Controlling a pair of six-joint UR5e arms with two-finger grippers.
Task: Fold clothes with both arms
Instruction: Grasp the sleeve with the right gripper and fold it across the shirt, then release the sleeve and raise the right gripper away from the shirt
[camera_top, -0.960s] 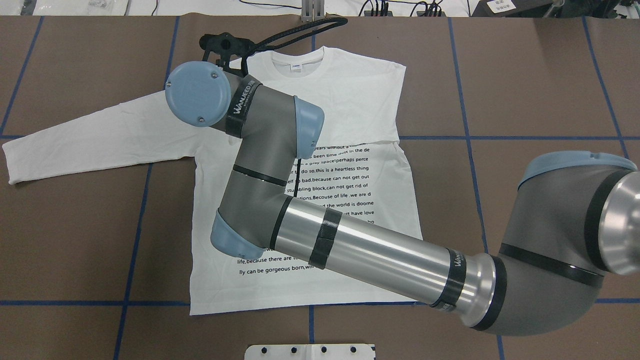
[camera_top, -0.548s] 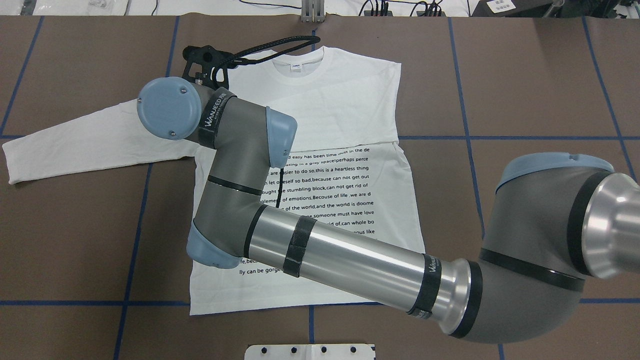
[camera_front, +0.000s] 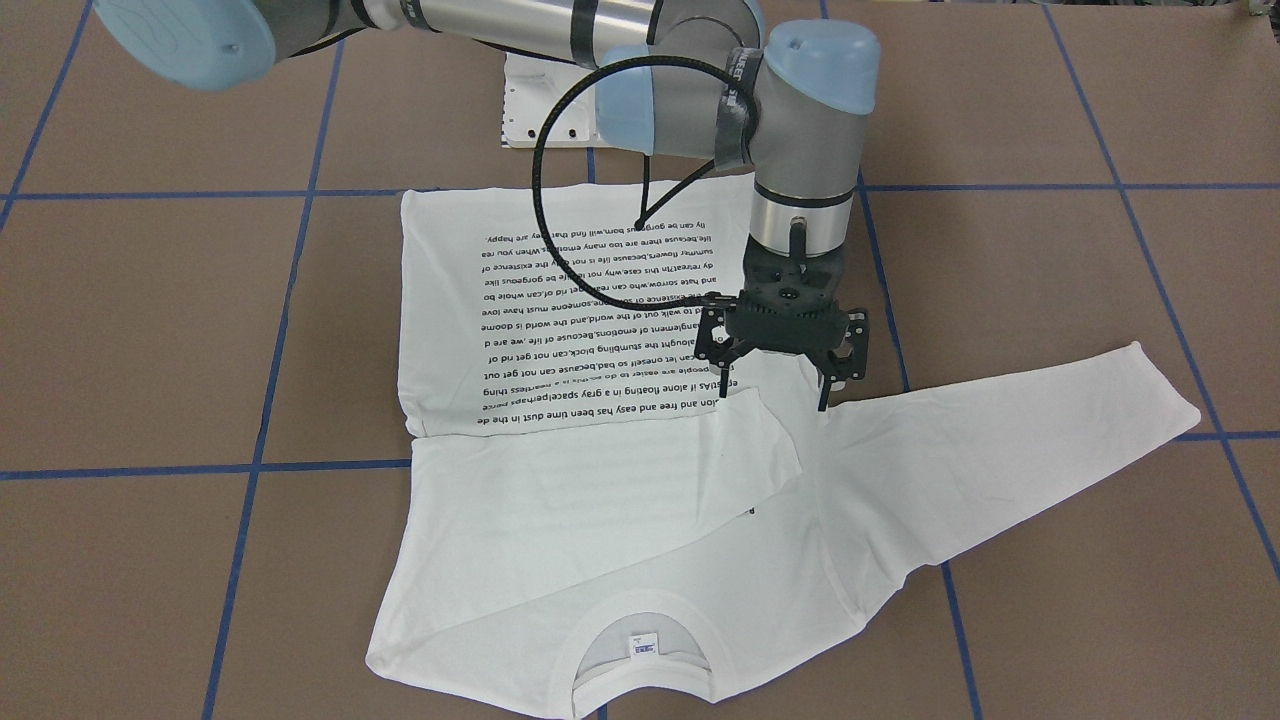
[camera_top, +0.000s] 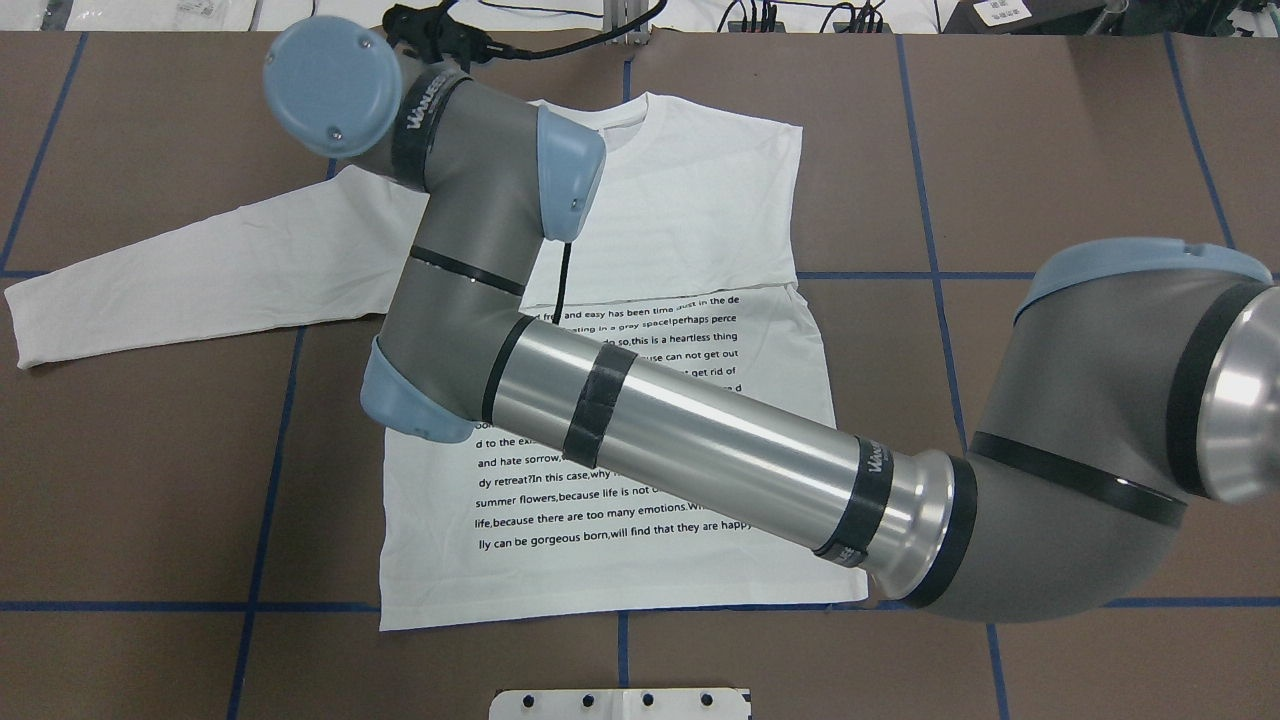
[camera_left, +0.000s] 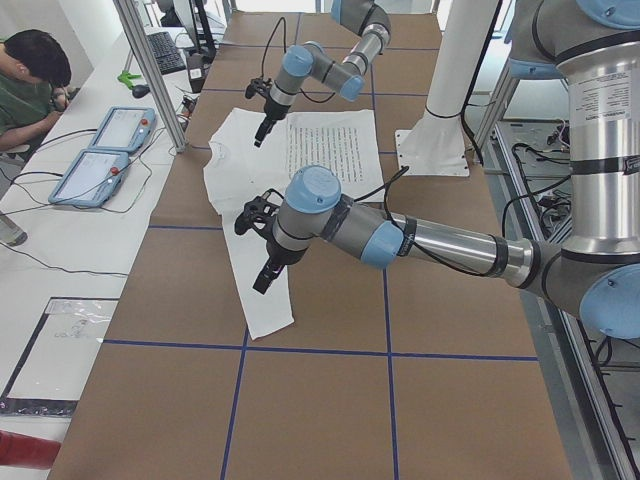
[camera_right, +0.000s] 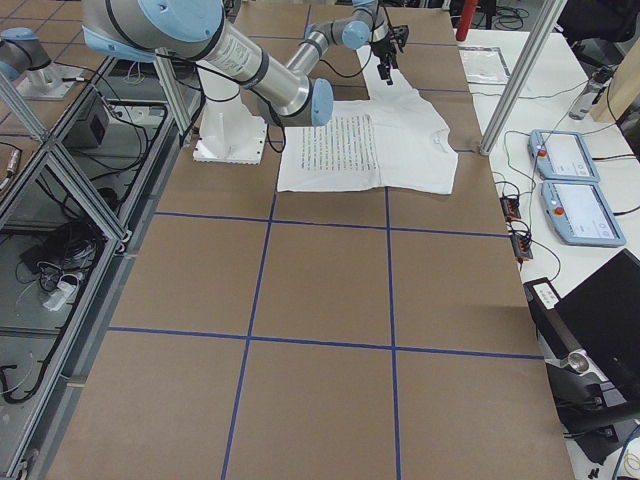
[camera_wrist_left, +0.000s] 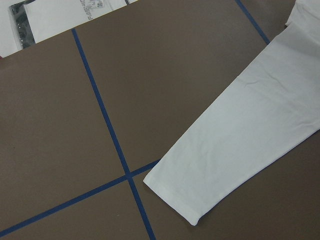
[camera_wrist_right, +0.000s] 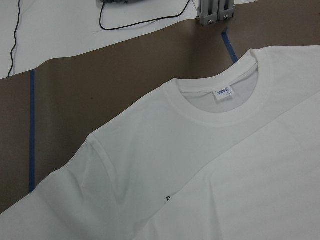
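The T-shirt (camera_top: 690, 190) is soft, matt white cloth, faintly creased, with flat black print. The surface (camera_top: 1080, 170) under it is covered in a dull brown, paper-like sheet crossed by smooth blue tape lines (camera_top: 914, 150). The right arm (camera_top: 720, 440) has a shiny brushed-metal tube, matt grey housings and smooth, light blue, plastic-looking caps; the right gripper (camera_front: 778, 392) is matt black

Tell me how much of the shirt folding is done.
Done: one sleeve lies folded across the T-shirt. In hand: the right gripper hangs open above the other shoulder, holding nothing; the left gripper is near the outstretched sleeve. To do: that sleeve, then the body folds.
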